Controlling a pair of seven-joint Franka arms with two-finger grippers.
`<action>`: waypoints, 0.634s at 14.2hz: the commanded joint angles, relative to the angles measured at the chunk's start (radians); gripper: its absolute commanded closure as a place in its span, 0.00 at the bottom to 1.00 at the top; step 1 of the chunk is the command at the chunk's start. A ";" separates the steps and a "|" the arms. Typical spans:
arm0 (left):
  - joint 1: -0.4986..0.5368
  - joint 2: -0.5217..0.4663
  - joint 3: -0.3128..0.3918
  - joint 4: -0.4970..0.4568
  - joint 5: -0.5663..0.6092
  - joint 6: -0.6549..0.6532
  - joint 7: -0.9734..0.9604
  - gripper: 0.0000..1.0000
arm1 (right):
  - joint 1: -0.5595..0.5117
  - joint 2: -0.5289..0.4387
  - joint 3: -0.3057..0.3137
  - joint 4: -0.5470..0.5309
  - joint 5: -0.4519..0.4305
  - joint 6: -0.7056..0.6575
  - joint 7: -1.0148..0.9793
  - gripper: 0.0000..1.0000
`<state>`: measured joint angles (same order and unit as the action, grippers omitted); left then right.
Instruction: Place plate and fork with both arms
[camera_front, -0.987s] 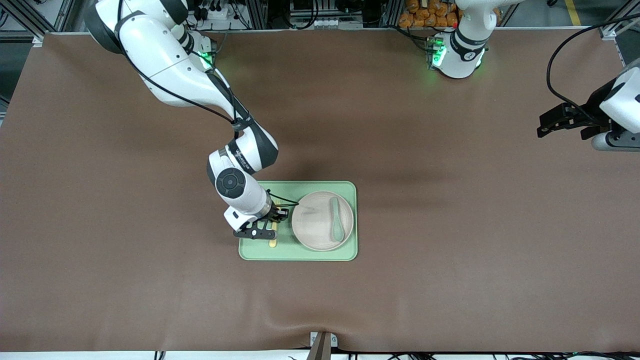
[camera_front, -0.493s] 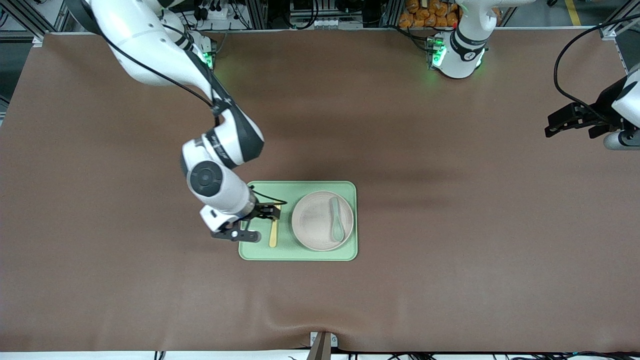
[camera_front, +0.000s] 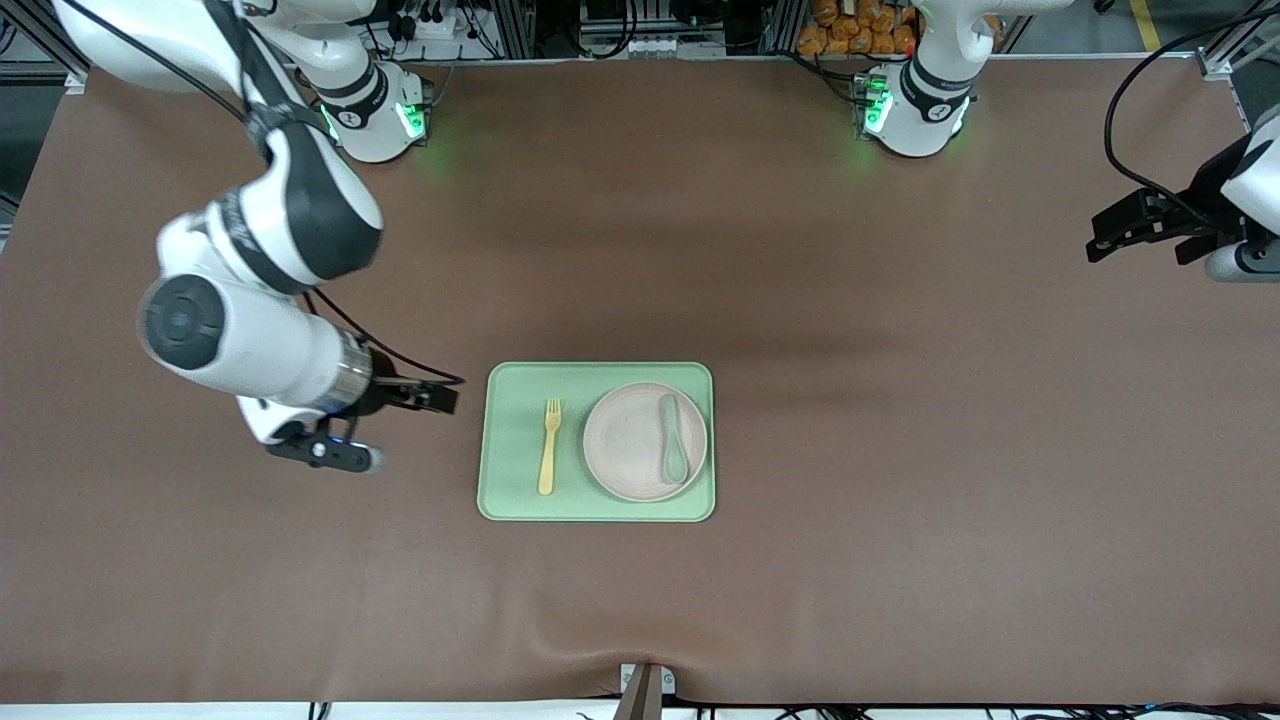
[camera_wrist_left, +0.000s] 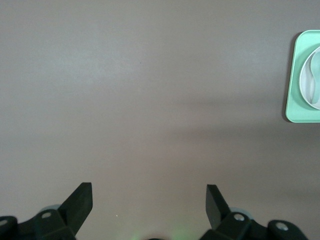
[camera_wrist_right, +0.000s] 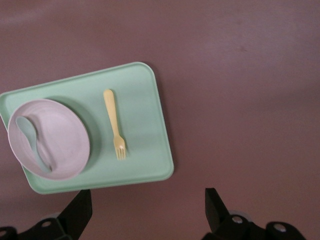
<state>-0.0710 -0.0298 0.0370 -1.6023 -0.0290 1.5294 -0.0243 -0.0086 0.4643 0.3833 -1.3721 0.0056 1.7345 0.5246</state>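
Observation:
The pale speckled plate (camera_front: 630, 445) lies on the light-green tray (camera_front: 500, 505) and carries a teal spoon (camera_front: 672, 437). The yellow fork (camera_front: 548, 445) lies flat on the tray beside the plate, toward the right arm's end. My right gripper (camera_front: 425, 400) is open and empty, over bare table beside the tray. Its wrist view shows the fork (camera_wrist_right: 114, 122), the plate (camera_wrist_right: 62, 145) and the tray (camera_wrist_right: 145, 100) past its gripper (camera_wrist_right: 147, 210). My left gripper (camera_front: 1140, 235) is open and empty, waiting over the table's left-arm end; its wrist view (camera_wrist_left: 149, 205) shows a tray corner (camera_wrist_left: 295, 100).
The brown table mat (camera_front: 900, 450) spreads wide round the tray. A small bracket (camera_front: 645, 685) sits at the table edge nearest the front camera. The arm bases (camera_front: 375, 110) stand along the table edge farthest from the front camera.
My right gripper has come off the fork and moved up and away toward the right arm's end. The fork stays on the tray. The left gripper has barely moved.

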 joint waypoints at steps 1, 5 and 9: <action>-0.050 -0.036 0.046 -0.024 0.004 -0.011 -0.023 0.00 | -0.030 -0.088 0.020 0.017 0.002 -0.079 -0.093 0.00; -0.085 -0.038 0.090 -0.028 0.004 -0.012 -0.023 0.00 | -0.022 -0.234 -0.056 0.013 0.011 -0.183 -0.110 0.00; -0.084 -0.050 0.086 -0.030 0.004 -0.015 -0.023 0.00 | -0.013 -0.386 -0.130 -0.054 0.013 -0.270 -0.201 0.00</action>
<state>-0.1378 -0.0451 0.1113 -1.6115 -0.0290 1.5238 -0.0346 -0.0273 0.1750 0.2990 -1.3381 0.0054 1.4697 0.3813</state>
